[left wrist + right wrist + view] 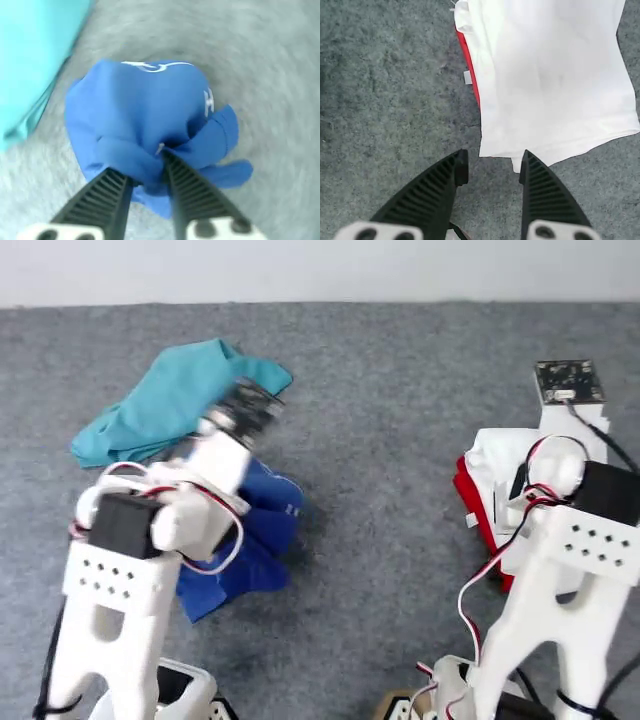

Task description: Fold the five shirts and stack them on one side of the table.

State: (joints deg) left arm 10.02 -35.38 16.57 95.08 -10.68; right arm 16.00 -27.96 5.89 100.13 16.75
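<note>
A crumpled blue shirt [262, 540] lies on the grey table, left of centre. My left gripper [148, 171] is shut on a bunched fold of the blue shirt [145, 115], and the cloth hangs from its fingers. A teal shirt [170, 400] lies rumpled at the back left, and the teal shirt [30, 60] shows beside the blue one. A folded white shirt [550, 75] rests on a red shirt [468, 65] at the right side. My right gripper [492, 167] hovers open just off the white shirt's edge, holding nothing.
The grey felt table surface [390, 460] lies bare between the two arms. A small dark circuit board [567, 380] is mounted on my right arm, above the white and red stack [490, 490].
</note>
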